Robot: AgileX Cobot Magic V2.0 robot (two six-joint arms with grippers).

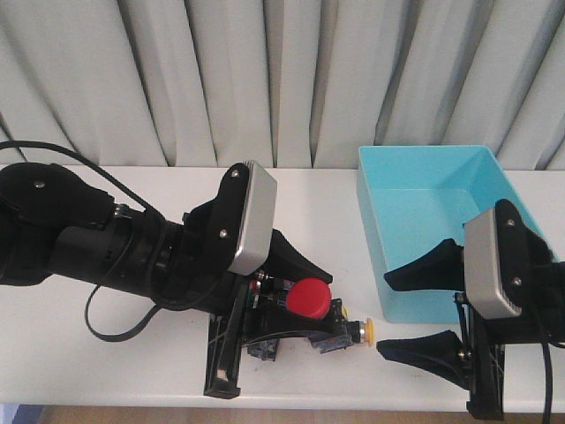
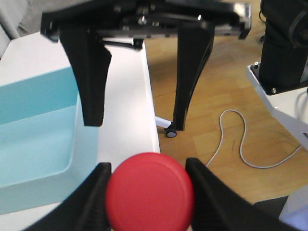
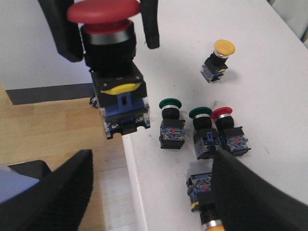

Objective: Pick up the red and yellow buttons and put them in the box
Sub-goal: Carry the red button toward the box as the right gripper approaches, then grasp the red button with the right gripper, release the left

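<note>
- The left end effector [image 1: 305, 296] is pinching a red button [image 1: 310, 298], its fingers pressed against the sides of the cap [image 2: 150, 190]; the right wrist view shows the whole button [image 3: 111, 62] hanging clear of the desk [image 1: 132, 353].
- The right end effector [image 1: 422, 309] is spread wide and holds nothing; it hovers just beside the box [image 1: 439, 225], on the box's near side.
- The box lies off to the right of the left end effector, with the right end effector overlapping it in the front view. The part of its inside that shows looks bare, so as far as I can judge nothing has gone in yet.
- Left on the desk below and around the left end effector: a yellow button [image 3: 219, 60] standing apart, a small red button [image 3: 230, 132] touching a green button [image 3: 204, 132], and a second green button [image 3: 172, 122] just beside those.
- A yellow-tipped button [image 1: 360, 332] lies on its side between the two end effectors, partly hidden by the right fingers [image 3: 255, 197].
- Judged stage: first carry under way; release over the box and several more picks remain. The green ones stay put.
</note>
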